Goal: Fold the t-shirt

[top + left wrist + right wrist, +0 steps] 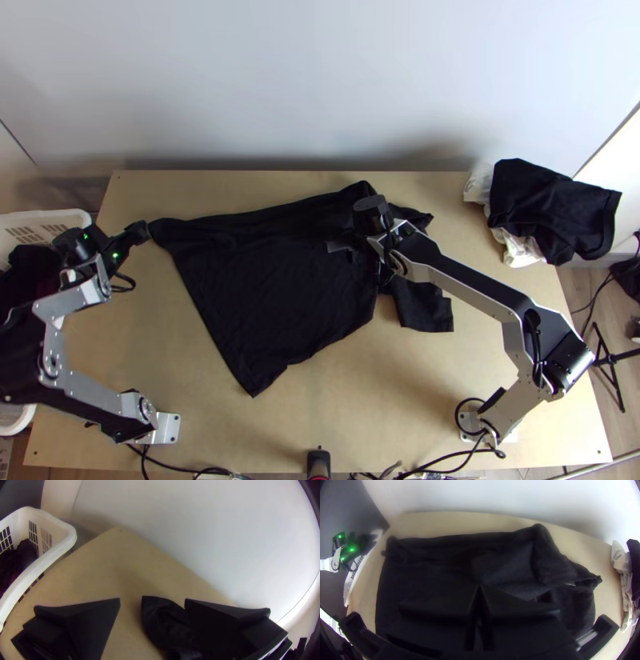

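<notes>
The black t-shirt (272, 280) lies spread unevenly, bunched towards its right side, with a flap (424, 308) at the lower right. At its upper-left corner is my left gripper (141, 232). My left gripper (152, 600) stands open in the left wrist view, with a rounded end of the black cloth (163, 620) beside one finger. My right gripper (382, 232) is over the shirt's upper right part. In the right wrist view my right gripper (479, 587) is shut above dark cloth (436, 556); whether fabric is pinched between its fingertips cannot be made out.
A white basket (63, 543) holding dark cloth stands off the table's left edge. Black and white garments (552, 208) lie at the table's upper right corner. A pale wall (320, 88) rises behind the table. Bare wood (384, 384) shows in front of the shirt.
</notes>
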### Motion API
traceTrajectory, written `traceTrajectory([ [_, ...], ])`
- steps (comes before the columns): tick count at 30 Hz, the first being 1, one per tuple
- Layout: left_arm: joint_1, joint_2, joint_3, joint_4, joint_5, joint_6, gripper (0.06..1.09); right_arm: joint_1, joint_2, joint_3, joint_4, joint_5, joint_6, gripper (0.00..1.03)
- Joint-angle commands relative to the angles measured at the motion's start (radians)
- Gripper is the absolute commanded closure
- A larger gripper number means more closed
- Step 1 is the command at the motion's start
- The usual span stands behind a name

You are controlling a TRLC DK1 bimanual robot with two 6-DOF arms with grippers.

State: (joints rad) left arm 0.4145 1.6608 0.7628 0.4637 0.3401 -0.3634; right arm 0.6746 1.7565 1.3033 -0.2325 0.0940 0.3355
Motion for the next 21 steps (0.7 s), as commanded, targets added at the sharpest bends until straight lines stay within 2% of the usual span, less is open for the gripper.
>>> traceTrajectory([
  [1, -0.023, 0.125, 0.122, -0.119, -0.036, 0.037, 0.15, 0.008, -0.005, 0.011, 0.001, 0.004, 0.0, 1.0],
  [12, -0.065, 0.323, 0.406, -0.424, -0.095, 0.092, 0.14, 0.02, -0.006, 0.025, -0.004, 0.006, 0.0, 1.0],
  [21, -0.072, 0.346, 0.452, -0.505, -0.102, 0.119, 0.13, 0.019, -0.011, 0.033, -0.004, 0.012, -0.001, 1.0],
])
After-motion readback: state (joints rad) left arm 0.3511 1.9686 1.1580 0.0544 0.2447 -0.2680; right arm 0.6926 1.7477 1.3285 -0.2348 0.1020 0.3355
